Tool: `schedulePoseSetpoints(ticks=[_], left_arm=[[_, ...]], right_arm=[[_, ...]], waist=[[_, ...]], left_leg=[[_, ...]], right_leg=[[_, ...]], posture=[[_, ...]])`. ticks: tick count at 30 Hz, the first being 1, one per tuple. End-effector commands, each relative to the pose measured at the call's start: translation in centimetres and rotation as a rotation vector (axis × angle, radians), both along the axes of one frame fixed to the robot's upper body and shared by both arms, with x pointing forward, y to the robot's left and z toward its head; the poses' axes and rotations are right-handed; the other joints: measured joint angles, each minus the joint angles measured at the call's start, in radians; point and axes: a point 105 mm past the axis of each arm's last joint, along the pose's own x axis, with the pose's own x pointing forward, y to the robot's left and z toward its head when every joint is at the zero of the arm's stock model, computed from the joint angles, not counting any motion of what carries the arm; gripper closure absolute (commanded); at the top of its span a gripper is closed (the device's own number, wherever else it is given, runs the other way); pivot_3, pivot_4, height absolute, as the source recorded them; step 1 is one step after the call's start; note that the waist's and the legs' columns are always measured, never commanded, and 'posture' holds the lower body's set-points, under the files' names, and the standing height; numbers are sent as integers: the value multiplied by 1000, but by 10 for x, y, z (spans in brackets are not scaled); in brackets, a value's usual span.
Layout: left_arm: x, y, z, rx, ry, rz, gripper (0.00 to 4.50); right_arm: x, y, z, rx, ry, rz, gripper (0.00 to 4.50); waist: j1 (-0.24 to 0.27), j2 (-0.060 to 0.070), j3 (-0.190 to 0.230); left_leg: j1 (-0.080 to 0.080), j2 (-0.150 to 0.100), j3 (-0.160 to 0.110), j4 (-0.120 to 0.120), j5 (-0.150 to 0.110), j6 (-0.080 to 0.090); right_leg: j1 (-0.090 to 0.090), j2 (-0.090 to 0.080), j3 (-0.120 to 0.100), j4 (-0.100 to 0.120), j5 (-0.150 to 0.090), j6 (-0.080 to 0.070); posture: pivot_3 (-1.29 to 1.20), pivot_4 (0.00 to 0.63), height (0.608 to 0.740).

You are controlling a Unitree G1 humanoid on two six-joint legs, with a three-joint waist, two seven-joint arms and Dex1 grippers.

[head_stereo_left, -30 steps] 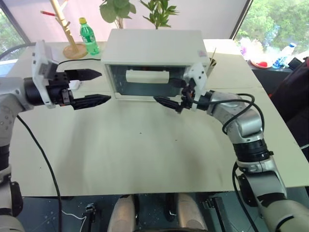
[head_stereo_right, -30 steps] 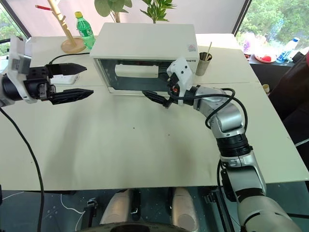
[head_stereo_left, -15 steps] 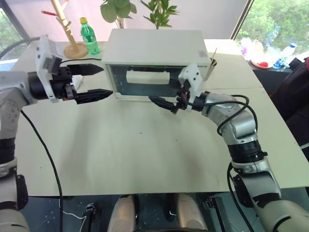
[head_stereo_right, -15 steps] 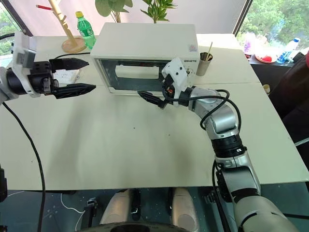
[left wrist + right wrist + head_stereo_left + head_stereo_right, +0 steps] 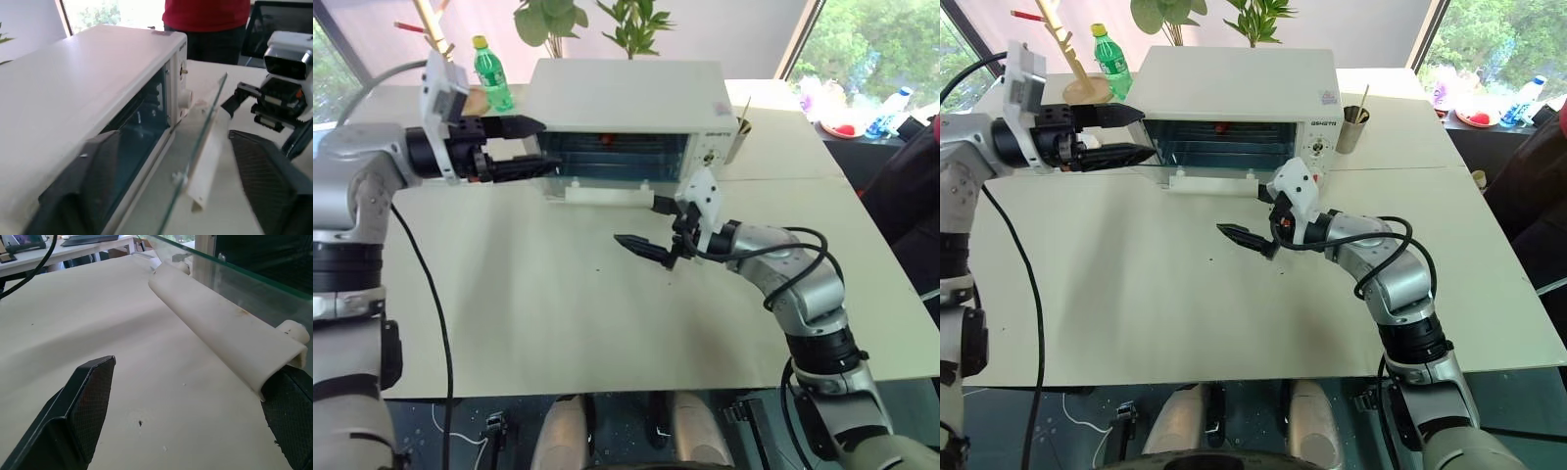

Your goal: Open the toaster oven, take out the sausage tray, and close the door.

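- Bench (image 5: pixel 558 323), white and broad, carries the toaster oven (image 5: pixel 626 93) at its far middle; the oven's control panel is on its right end.
- Progress, as judged from this moment: step one is still under way. The door (image 5: pixel 607 176) is swung down and forward, its glass pane still slanting, only part-way down, with the white bar handle (image 5: pixel 607 195) at the front edge just above the bench. Tray removal and door closing are both left.
- Oven cavity: open to the front. Wire rack lines are visible inside, and a small red spot (image 5: pixel 604 138) at the back is likely the sausage. The sausage tray itself I cannot make out clearly; I judge it is inside, not yet drawn out. Nothing from the oven lies on the bench.
- Left end effector (image 5: pixel 524 147): at the oven's left front corner, fingers spread, one over the top edge of the opening and one lower by the door's left side. Pinching nothing that I can see.
- Right end effector (image 5: pixel 641 245): over bare bench in front of the open door, one finger touching the handle's right end, fingers spread wide and empty.
- Other containers: green bottle (image 5: pixel 494 73), capped, stands left of the oven; a cup (image 5: pixel 1352 127) with sticks in it stands to its right. Neither belongs to the task.
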Motion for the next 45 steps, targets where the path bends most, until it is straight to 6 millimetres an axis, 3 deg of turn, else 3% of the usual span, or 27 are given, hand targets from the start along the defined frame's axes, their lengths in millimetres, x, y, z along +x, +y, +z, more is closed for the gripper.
schedulePoseSetpoints(ticks=[1, 4, 5, 16, 22, 27, 33, 40, 45], left_arm=[[8, -2, 6, 47, -61, 1, 2853], [17, -2, -5, 113, -76, 6, 4382], [19, -2, -8, 131, -80, 9, 4447], [34, 1, -39, 246, -73, 21, 4447], [35, -4, -43, 234, -62, 6, 4447], [34, -6, -46, 218, -50, -1, 4447], [24, -7, -69, 222, 12, -26, 4447], [9, -8, -96, 266, 57, -51, 4447], [4, -7, -118, 312, 79, -47, 4447]], right_arm=[[-9, 8, 14, 28, -52, 36, 0], [-9, 7, 13, 25, -53, 30, 0], [-9, 7, 13, 24, -53, 28, 0], [-10, -5, 13, 4, -64, -13, 0], [-11, -48, 4, -85, -33, -100, 0], [-31, -81, -2, -169, 27, -104, 0], [-58, -113, 22, -201, 58, -75, 0], [-55, -129, 51, -176, 22, -128, 0], [-54, -129, 58, -169, 7, -142, 0]], waist=[[0, 0, 0], [-1, 0, 0], [0, 0, 0], [3, 0, 0], [11, -1, -1], [9, -1, -1], [7, -1, -1], [10, -1, -1], [11, -1, -1]], left_leg=[[0, 0, 0, 0, 0, 0], [0, 0, 0, 0, 0, 0], [0, 0, 0, 0, 0, 0], [0, 0, 0, 0, 0, 0], [-1, 0, 0, 1, 0, 0], [-2, 0, 0, 3, 0, 0], [-2, 1, -1, 8, -1, 2], [-3, 1, -2, 11, -2, 3], [-3, 1, -2, 12, -2, 4]], right_leg=[[0, 0, 0, 0, 0, 0], [0, 0, 0, 0, 0, 0], [0, 0, 0, 0, 0, 0], [0, 0, 0, 0, 0, 0], [0, 0, 0, 0, 0, 0], [0, -1, 0, 0, 0, 0], [1, 1, 0, 2, 0, 0], [2, 1, 0, 2, 0, 0], [2, 0, 0, 2, 0, 0]], posture=[[0, 150, 722], [0, 150, 722], [0, 150, 722], [0, 150, 722], [0, 150, 722], [0, 150, 722], [0, 150, 722], [0, 150, 722], [0, 150, 722]])
